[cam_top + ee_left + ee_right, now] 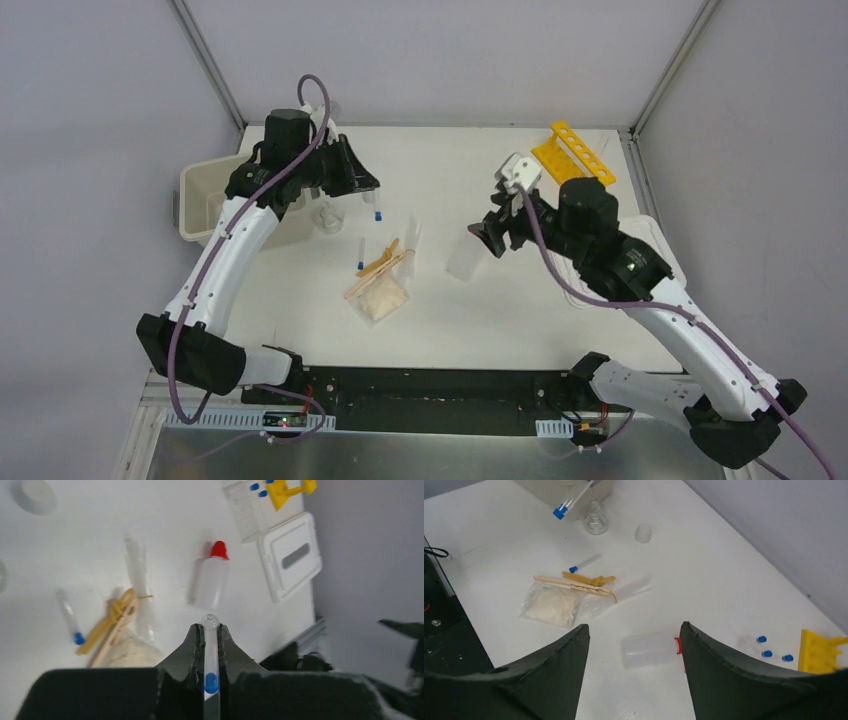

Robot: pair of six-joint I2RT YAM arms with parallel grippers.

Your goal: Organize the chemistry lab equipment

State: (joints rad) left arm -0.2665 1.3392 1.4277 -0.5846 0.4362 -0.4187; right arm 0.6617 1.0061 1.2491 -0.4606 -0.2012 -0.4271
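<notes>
Surface: a white worktop (520,330) with grey walls around it; both my arm bases sit at its near edge.
Packet: the beige packet (383,298) lies flat toward the near edge, a little left of the middle.
Sticks: the wooden sticks (378,268) lie across the packet's far end, touching it.
Loose tube: one small loose tube (361,255) with a blue cap lies just left of the sticks.
Right pincer: my right pincer (634,626) is spread wide over the middle of the worktop and grips nothing.
Bottle: the clear squeeze bottle (646,651) lies on its side between my right fingers, red nozzle turned toward the rack.
Lid: a white lid (290,557) lies at the right edge.
Left pincer: my left pincer (211,630) is clamped tight on a blue-capped tube (211,652), raised off the worktop near the bin, its capped end past my fingertips.
Beaker: the clear beaker (327,215) stands just beside the bin.
Bin: the cream plastic bin (200,200) sits at the left edge.
Rack: the yellow holed tube rack (573,152) lies at the far right corner, with spare tubes (767,653) just beside it.
</notes>
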